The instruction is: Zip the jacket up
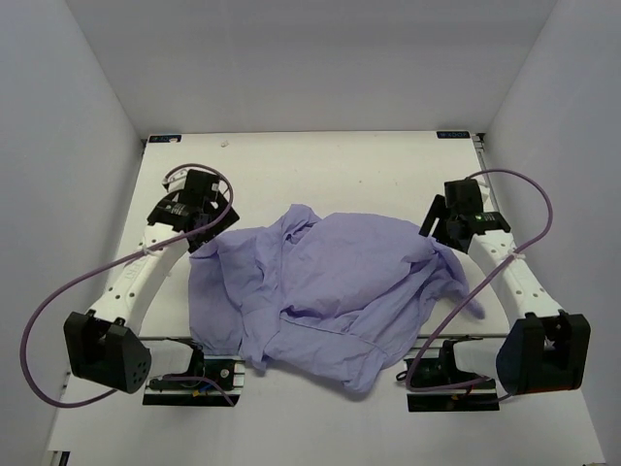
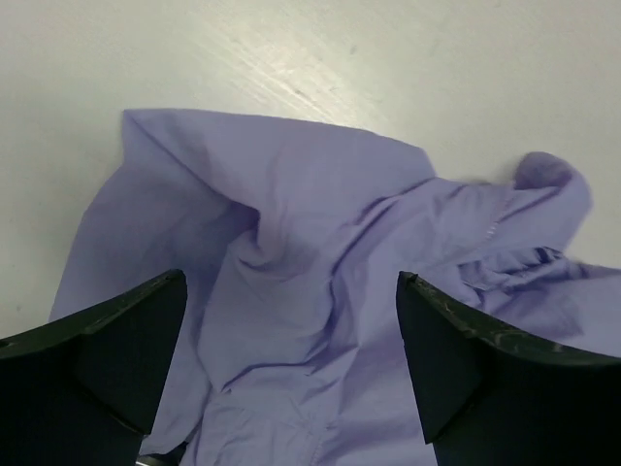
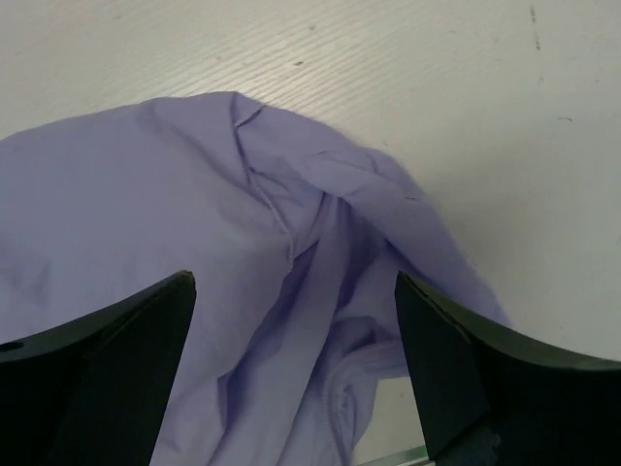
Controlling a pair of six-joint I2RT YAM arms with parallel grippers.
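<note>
The far half of the table (image 1: pixel 320 165) is bare white, giving me free room beyond the cloth, with walls (image 1: pixel 78 116) close on both sides and behind. The jacket (image 1: pixel 330 291) lies crumpled in the near middle, between my two arms, its near edge reaching in between my bases. My left gripper (image 1: pixel 206 225) hangs over the jacket's left edge, jaws spread wide, gripping nothing. My right gripper (image 1: pixel 439 225) hangs over the right edge, jaws also well apart and empty. The jacket's long axis runs left to right, with a sleeve trailing off to the right. I cannot tell where the collar points.
</note>
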